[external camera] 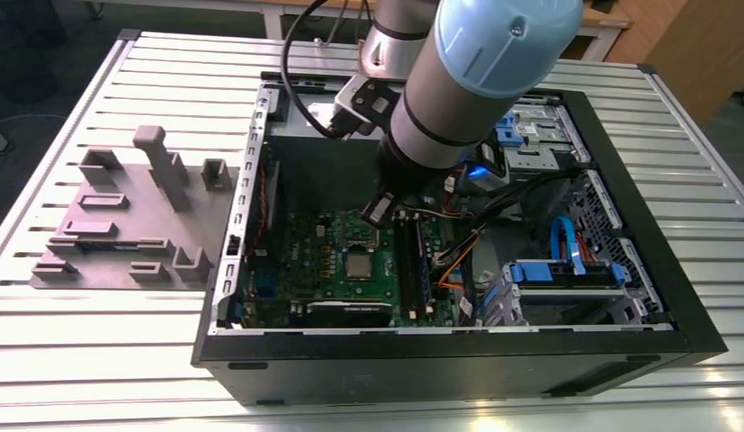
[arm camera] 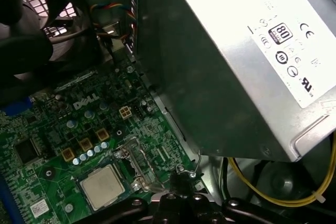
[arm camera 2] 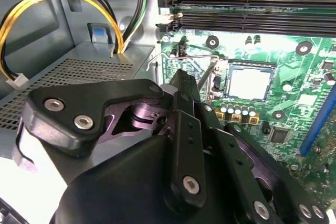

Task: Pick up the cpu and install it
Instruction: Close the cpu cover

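the small flat square cpu with a silvery-grey top [arm camera 2: 250, 83] lies flat in its socket on the green motherboard [external camera: 311, 261], inside the open black computer case [external camera: 468, 364]. it is not in my grasp: it sits near my gripper [arm camera 2: 182, 80], a little beyond the tip, apart from it. in the first wrist view the cpu [arm camera: 102, 185] lies to one side of my gripper [arm camera: 178, 179], and in the exterior view the cpu [external camera: 361, 264] is just below my gripper [external camera: 379, 214] on the board.

right at my tip is the thin bent metal socket lever [arm camera 2: 203, 74]. i cannot tell if i touch it, and my gripper is clenched shut.

to one side of the cpu and my tip run long black memory slots [arm camera 2: 252, 19]. close beside my gripper stands the big grey metal box with a white label [arm camera: 236, 77], with yellow and black cables [arm camera 2: 16, 24] coming out by it. a black fan [arm camera: 37, 24] sits at the far edge of the board.

well away from me, outside the case, a purple-grey plastic tray with raised blocks [external camera: 120, 225] rests on the slatted metal table [external camera: 59, 342].
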`<state>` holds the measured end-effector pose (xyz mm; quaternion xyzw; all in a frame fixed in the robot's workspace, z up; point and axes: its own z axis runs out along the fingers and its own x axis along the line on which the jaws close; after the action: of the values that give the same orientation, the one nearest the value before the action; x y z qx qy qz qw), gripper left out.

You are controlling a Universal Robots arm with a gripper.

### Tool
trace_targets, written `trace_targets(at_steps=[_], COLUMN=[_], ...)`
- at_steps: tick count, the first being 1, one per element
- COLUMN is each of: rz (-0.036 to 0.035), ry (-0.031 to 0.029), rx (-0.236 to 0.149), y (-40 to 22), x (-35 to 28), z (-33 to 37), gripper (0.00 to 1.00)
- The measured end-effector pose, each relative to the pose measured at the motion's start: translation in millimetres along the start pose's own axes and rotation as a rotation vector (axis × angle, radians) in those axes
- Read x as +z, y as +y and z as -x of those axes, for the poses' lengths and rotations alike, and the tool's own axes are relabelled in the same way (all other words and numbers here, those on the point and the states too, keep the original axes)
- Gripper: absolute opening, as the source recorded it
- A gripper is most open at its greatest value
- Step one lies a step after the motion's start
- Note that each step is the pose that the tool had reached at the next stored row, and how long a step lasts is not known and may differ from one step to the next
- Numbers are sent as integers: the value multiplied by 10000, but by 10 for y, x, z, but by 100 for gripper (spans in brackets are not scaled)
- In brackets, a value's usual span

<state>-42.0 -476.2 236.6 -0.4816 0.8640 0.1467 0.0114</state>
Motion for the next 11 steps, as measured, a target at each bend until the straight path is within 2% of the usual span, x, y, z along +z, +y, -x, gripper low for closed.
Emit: trace_targets(at_steps=[11], rz=[0], ry=[-1], rx=[1], y=[-38], x=[-22], z=[-76], gripper=[10])
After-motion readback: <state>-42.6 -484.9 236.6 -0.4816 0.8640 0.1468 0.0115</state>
